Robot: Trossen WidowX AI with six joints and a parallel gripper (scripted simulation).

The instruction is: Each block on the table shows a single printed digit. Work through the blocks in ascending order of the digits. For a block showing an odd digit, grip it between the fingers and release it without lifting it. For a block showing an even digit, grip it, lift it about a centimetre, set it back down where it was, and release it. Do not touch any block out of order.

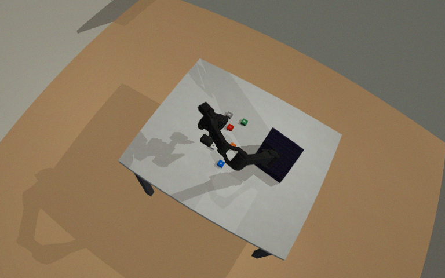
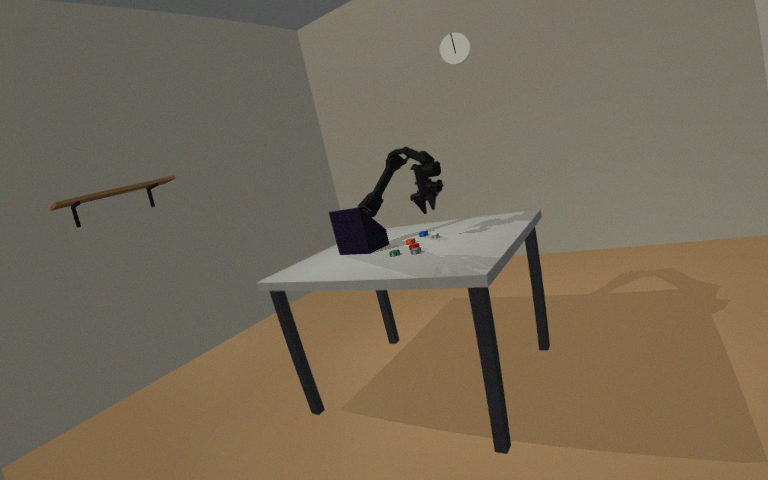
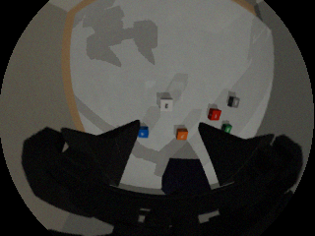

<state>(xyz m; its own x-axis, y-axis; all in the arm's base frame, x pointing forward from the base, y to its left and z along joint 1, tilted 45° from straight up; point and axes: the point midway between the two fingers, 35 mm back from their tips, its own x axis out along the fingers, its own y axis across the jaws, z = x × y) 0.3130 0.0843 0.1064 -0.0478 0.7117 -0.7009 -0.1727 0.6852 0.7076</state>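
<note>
My gripper (image 2: 429, 210) (image 3: 169, 125) is open and empty, high above the table. A white block (image 2: 434, 236) (image 3: 166, 104) lies beyond the fingertips in the wrist view, partly hidden by the arm in the top view. A blue block (image 1: 220, 163) (image 2: 423, 233) (image 3: 143, 132) shows beside the left fingertip. An orange block (image 1: 233, 144) (image 2: 410, 241) (image 3: 182, 134) shows between the fingers. A red block (image 1: 230, 127) (image 2: 414, 246) (image 3: 214, 114), a grey block (image 1: 229, 114) (image 2: 415, 251) (image 3: 233, 101) and a green block (image 1: 244, 121) (image 2: 394, 253) (image 3: 226, 128) are at right. The digits are too small to read surely.
The dark arm base (image 1: 288, 154) (image 2: 349, 233) (image 3: 184, 174) stands on the pale table (image 1: 307, 206) (image 2: 340, 273). The red and grey blocks lie near each other. Shadows of the arm fall across the table. A shelf (image 2: 114, 192) and a clock (image 2: 455, 48) are on the walls.
</note>
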